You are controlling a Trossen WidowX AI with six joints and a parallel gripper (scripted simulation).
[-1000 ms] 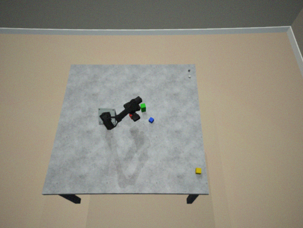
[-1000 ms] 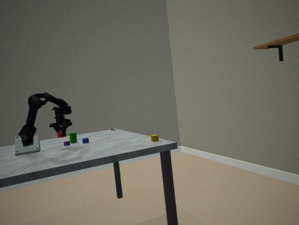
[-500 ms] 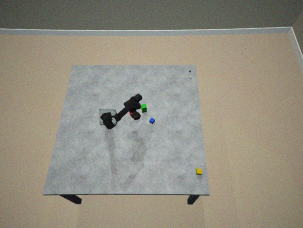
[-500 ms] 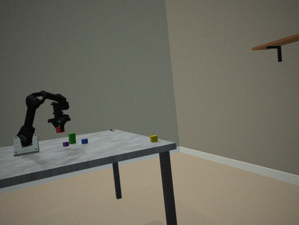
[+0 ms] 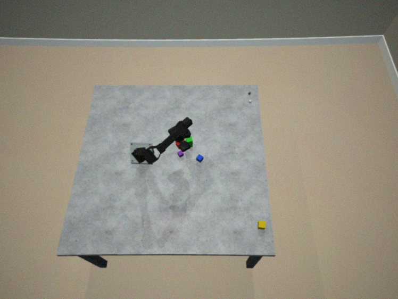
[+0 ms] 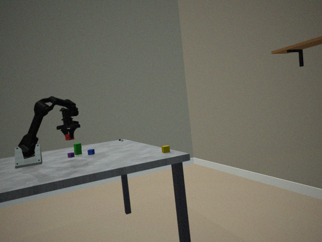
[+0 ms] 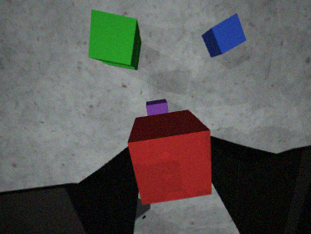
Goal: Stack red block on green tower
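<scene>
My gripper [image 6: 69, 136] [image 7: 166, 142] is shut on the red block [image 6: 67, 137] [image 7: 175, 167] and holds it in the air, higher than the top of the green tower. The red block also shows partly in the top view [image 5: 177, 144], mostly hidden by the arm. The green tower [image 5: 189, 141] [image 6: 77, 148] [image 7: 112, 38] stands upright on the table, taller than it is wide. In the wrist view it lies ahead and to the left of the red block, apart from it.
A small purple block [image 5: 180, 153] [image 6: 70, 155] [image 7: 157, 108] and a blue block [image 5: 199, 158] [image 6: 91, 151] [image 7: 229, 34] lie on the table [image 5: 128, 208] [image 6: 112, 161] near the tower. A yellow block [image 5: 261, 225] [image 6: 165, 149] is at a far corner. Two tiny objects lie near another corner.
</scene>
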